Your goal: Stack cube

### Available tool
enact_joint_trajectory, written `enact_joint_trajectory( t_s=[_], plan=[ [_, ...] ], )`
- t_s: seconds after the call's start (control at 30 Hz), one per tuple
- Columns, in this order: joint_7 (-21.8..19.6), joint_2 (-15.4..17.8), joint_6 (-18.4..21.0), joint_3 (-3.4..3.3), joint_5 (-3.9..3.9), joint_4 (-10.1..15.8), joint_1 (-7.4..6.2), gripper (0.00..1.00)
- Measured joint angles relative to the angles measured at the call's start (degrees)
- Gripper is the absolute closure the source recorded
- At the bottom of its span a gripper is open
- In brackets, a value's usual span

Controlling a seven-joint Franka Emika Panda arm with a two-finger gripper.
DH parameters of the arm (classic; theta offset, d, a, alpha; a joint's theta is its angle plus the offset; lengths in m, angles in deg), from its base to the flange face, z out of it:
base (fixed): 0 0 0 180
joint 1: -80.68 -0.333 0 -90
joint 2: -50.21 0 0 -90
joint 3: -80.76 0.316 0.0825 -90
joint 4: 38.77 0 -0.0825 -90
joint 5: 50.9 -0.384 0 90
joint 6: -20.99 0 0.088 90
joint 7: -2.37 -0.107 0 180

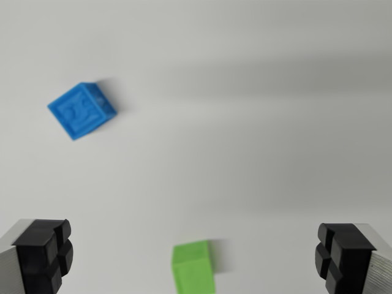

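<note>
Cube number one, the green cube [193, 267], is sitting at the bottom centre of the frame, partly cut off by the lower edge, and it is lying between the two black fingertips [44, 254] showing in the bottom corners. The gripper [195, 256] is hanging with its jaws wide apart, nothing between them but air and that green block well below on the white table [257, 159]. That spread is looking deliberate: with the pads standing clear on either side, the block is lined up for a straight descent and squeeze, so I am reading this as the approach to the first pick.

Further off, in the upper left of the frame, the blue cube [82, 110] is resting alone, turned at an angle to the green one, its embossed top face showing. It is well apart from the green block, and I am judging it the likely base of the stack. The picture is blurring slightly, so finer detail is escaping me.
</note>
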Motion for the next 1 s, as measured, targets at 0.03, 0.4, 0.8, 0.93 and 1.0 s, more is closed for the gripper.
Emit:
enact_joint_trajectory(
  t_s=[0.03, 0.4, 0.8, 0.93, 1.0],
  plan=[
    [0.1, 0.1, -0.3, 0.0, -0.01, 0.4, 0.0, 0.0],
    [1.3, 1.6, -2.9, 0.0, -0.07, 5.0, 0.0, 0.0],
    [2.9, 3.2, -6.4, 0.0, -0.16, 10.8, 0.0, 0.0],
    [3.6, 3.7, -7.9, 0.0, -0.2, 13.1, 0.0, 0.0],
    [3.9, 4.0, -8.4, 0.0, -0.22, 14.0, 0.0, 0.0]
  ],
)
